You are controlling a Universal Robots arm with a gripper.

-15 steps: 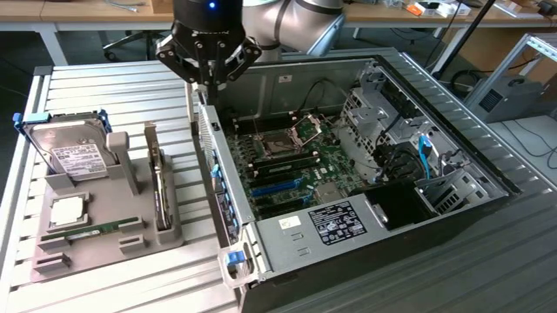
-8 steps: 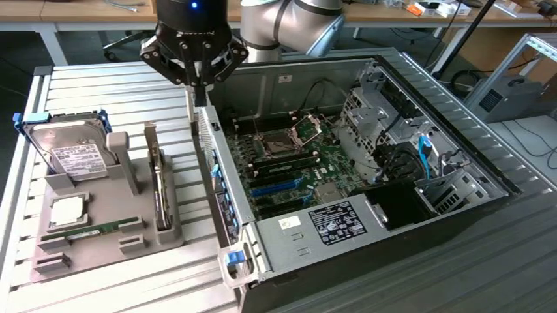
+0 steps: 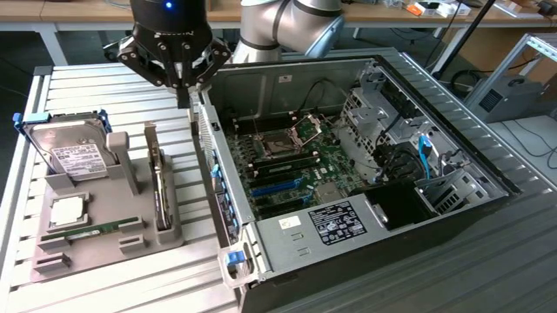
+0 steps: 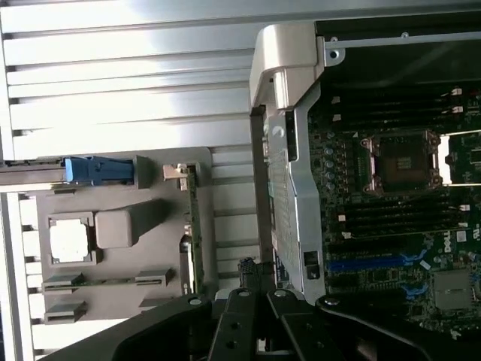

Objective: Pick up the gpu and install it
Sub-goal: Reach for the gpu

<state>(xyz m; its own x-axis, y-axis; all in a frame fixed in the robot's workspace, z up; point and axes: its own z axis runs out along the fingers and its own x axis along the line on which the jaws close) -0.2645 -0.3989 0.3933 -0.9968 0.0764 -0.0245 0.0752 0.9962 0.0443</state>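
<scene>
Worth squaring the empty gripper [image 3: 184, 98], fingers pressed together, over the upright gpu's [image 3: 158, 179] thin edge in the grey holder [image 3: 96, 255]; clear of the hard drive [image 3: 74, 153].

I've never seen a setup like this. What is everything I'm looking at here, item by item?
gpu: one, dark board with a brownish face, standing on edge in the holder, on the side nearest the case.
hard drive: one, silvery with a white label and blue frame, upright in the holder.
processor chip: one, silvery square, flat in the holder.
memory stick: one, green, standing on its long edge in the holder.
holder: one, grey, on the table at the exterior view's left.
computer case: one, silvery, open, beside the holder.
motherboard: one, green, inside the case.
table: one, white, slatted, under the holder.
robot arm: one, grey, behind the case.
jaws: one pair, black, shut, holding nothing, above the case's edge nearest the holder.
</scene>
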